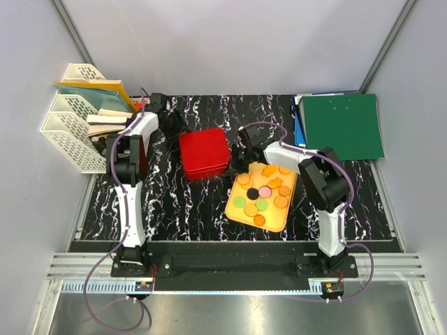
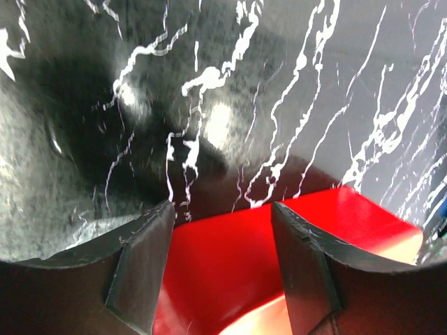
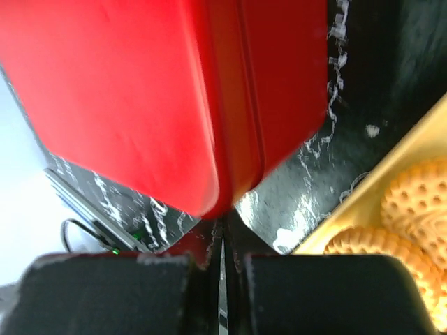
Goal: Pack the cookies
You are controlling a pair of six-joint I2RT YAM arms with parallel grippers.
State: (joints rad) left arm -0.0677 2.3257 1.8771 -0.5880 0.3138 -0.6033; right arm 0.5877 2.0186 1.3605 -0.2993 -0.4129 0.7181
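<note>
- Sitting loose on the yellow tray [image 1: 232, 207]: the cookies [image 1: 262, 192], mostly orange, a few green, one pink, one black; none in either claw.
- Tray lies on the black marbled table [image 1: 188, 202], just right of the closed red box [image 1: 204, 153].
- Right gripper [image 1: 241, 150] clenched, fingers [image 3: 112, 293] pressed together at the box's right edge beside the tray's far corner; cannot tell if it pinches anything.
- Left gripper [image 1: 171, 122] released, fingers [image 2: 150, 251] apart around the box's far-left edge, which is between them.
- White file rack [image 1: 70, 132] far left, green folder [image 1: 342, 125] far right.
</note>
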